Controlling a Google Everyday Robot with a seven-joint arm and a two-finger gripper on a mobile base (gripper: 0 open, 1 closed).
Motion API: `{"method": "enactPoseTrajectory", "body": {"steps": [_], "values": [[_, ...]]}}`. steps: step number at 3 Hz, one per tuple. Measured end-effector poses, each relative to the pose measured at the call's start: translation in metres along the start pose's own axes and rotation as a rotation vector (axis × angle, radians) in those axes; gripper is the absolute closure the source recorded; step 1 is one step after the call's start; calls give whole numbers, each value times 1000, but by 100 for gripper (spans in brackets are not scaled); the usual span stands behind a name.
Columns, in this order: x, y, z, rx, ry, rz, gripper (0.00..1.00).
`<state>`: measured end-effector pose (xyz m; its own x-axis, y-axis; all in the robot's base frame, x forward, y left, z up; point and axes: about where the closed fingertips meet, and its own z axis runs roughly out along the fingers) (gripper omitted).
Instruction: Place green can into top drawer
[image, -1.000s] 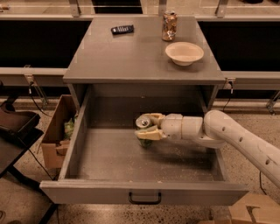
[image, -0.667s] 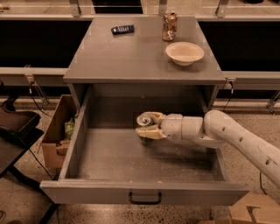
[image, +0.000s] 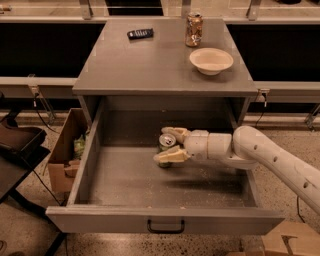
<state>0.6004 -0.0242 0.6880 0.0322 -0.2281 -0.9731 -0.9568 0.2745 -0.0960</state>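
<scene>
Reaching into the open top drawer (image: 165, 220) from its right side, a white robot arm (image: 270, 157) ends in a gripper (image: 161, 145) near the drawer's middle. Its jaws are opening around the green can (image: 166, 142), one tan finger on either side, and the can is tilted so its silver top faces outward. The can touches the drawer floor. A small black handle (image: 165, 227) sits on the drawer's front panel. Above the drawer, the grey worktop (image: 150, 65) carries a pale bowl (image: 211, 60), an orange-brown can (image: 194, 30) and a small black device (image: 140, 33). A cardboard box (image: 65, 150) stands left of the drawer.
</scene>
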Motion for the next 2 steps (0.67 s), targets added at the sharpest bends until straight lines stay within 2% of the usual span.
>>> {"method": "enactPoseTrajectory", "body": {"steps": [1, 2], "values": [[0, 0, 0, 0, 0, 0, 0], [-6, 0, -7, 28, -9, 18, 0]]}}
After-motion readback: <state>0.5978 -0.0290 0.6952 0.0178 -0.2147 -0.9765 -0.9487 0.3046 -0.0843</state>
